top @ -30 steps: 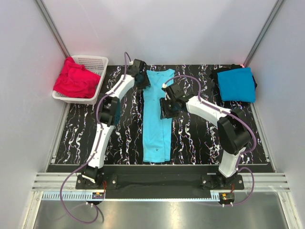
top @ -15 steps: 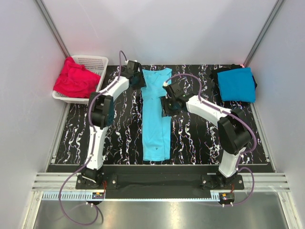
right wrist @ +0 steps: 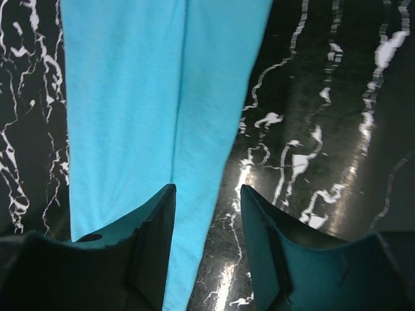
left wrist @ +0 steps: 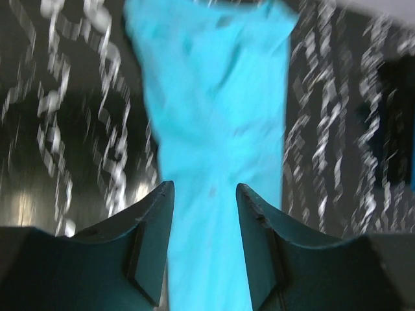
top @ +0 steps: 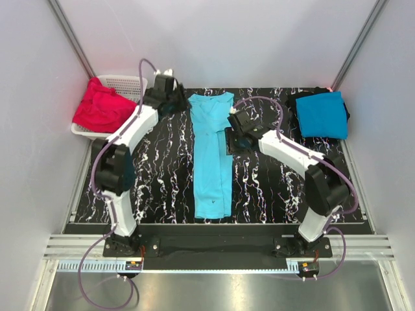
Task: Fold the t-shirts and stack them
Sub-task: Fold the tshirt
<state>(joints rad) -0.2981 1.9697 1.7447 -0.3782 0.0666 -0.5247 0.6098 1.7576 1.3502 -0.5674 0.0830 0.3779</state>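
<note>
- two shirts done, by the look of it: deeper blue t-shirt (top: 322, 114) folded flat on top of a black t-shirt (top: 295, 103) at the far right corner of the table (top: 272, 188); taken as the start of the stack
- and the rest?
- one in hand: light turquoise t-shirt (top: 213, 159), folded lengthwise into a long narrow strip, lying down the middle of the table with its collar toward the far edge; needs folding across its length, then a move onto the stack; red t-shirts (top: 100, 107) heaped in the white basket (top: 133, 81) at far left, not yet folded; judged under halfway
- left gripper?
- left gripper (left wrist: 204, 194) up by the collar end, just off the shirt's left side over bare table in the top view; jaws partly apart, nothing between them; wrist view blurred, gap plain all the same
- right one?
- right gripper (right wrist: 207, 194) over the strip's right edge, nearer the collar half; jaws likewise partly apart, holding nothing; cloth edge running below the gap; cannot tell whether the fingertips touch the fabric
</note>
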